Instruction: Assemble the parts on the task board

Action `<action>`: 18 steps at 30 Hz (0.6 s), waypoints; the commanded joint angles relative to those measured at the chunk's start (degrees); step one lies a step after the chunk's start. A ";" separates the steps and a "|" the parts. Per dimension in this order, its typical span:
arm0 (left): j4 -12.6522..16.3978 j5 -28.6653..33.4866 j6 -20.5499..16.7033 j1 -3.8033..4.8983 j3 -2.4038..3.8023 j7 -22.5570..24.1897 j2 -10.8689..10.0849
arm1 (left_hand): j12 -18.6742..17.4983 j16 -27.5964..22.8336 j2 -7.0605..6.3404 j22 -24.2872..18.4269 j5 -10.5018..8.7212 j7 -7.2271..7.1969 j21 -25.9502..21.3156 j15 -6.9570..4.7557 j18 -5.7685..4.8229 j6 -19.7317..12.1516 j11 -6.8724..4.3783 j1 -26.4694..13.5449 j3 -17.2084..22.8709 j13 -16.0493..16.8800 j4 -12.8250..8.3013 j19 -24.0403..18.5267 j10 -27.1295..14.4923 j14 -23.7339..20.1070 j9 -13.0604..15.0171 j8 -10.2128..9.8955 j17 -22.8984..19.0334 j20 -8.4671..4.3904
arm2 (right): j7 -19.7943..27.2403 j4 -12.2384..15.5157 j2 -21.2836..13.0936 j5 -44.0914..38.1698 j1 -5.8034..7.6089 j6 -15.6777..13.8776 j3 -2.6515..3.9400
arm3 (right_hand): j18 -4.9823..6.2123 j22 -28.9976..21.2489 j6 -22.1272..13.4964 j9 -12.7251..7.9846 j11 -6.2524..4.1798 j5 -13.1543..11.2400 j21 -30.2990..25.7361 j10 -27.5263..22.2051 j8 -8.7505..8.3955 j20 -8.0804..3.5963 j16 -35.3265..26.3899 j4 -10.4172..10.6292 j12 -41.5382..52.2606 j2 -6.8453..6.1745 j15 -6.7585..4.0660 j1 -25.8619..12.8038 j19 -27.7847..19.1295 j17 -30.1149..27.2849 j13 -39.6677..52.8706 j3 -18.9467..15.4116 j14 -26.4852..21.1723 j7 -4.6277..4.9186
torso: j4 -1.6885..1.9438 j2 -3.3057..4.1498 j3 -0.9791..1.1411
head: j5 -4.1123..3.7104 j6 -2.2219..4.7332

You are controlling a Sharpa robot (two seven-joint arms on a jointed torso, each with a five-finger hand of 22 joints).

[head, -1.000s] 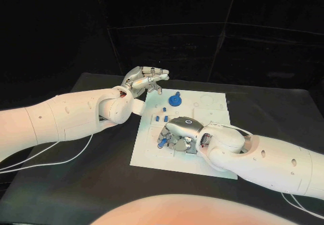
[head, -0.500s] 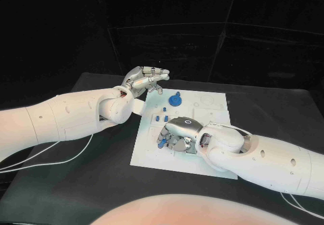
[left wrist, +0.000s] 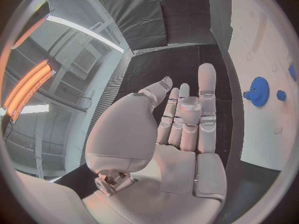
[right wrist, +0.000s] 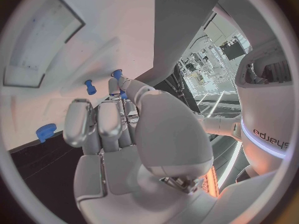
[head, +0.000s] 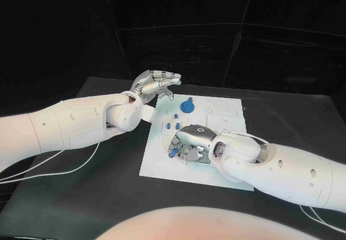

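Note:
The white task board [head: 160, 166] lies in the middle of the black table. My right hand [head: 190, 144] is low over the board's near half, fingers pointing left and only slightly down. It pinches a small blue peg [head: 171, 154] between thumb and a finger; that peg [right wrist: 123, 94] sits at the fingertips. My left hand [head: 156, 83] hangs above the board's far left corner, holding nothing, its fingers [left wrist: 187, 119] stretched out side by side. A blue gear [head: 187, 106] stands on the far part of the board [left wrist: 264, 40] and appears again as the gear [left wrist: 258, 90].
Small blue pegs [head: 173, 125] stand in the board between the gear and my right hand. Two more pegs [right wrist: 91, 87] show on the board [right wrist: 112, 20] near my right fingertips. A recessed outline [head: 223, 106] marks the far right of the board. Black table [head: 86, 190] surrounds it.

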 commanded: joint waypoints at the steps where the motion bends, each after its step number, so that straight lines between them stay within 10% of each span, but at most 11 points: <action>1: 0.02 0.16 0.62 0.09 0.06 0.24 0.06 | 0.31 -0.12 0.46 -0.07 0.20 0.06 -0.36 -0.01 1.17 -0.45 -0.11 0.17 -0.42 0.08 0.05 -0.26 -0.33 -0.41 -0.08 -0.17 -0.06 0.20 | -0.69 0.18 0.01 -0.85 0.07 1.20 0.02 | -0.38 -0.06 0.26 0.08 -0.20 0.31 0.18 0.15 0.10 0.24 0.19 -0.11 -0.24 0.02 -0.16 -0.52 -0.23 -0.06 0.04 0.18 1.30 0.17 | 0.00 0.02 0.02 | 0.06 -0.06; 18: -0.04 0.16 0.72 0.09 0.06 0.16 0.13 | 0.31 -0.12 0.46 -0.07 0.20 0.06 -0.36 -0.01 1.17 -0.45 -0.11 0.17 -0.42 0.08 0.05 -0.26 -0.33 -0.41 -0.08 -0.17 -0.06 0.20 | -2.45 -0.38 1.08 -2.16 0.07 1.13 0.02 | -0.36 -0.37 -2.33 -0.31 0.64 0.67 -0.07 -2.13 -1.58 0.59 0.36 0.43 -2.24 -0.76 0.47 -2.69 -0.58 -0.21 -0.37 -0.52 1.22 1.11 | 0.01 0.01 -0.04 | -0.04 0.02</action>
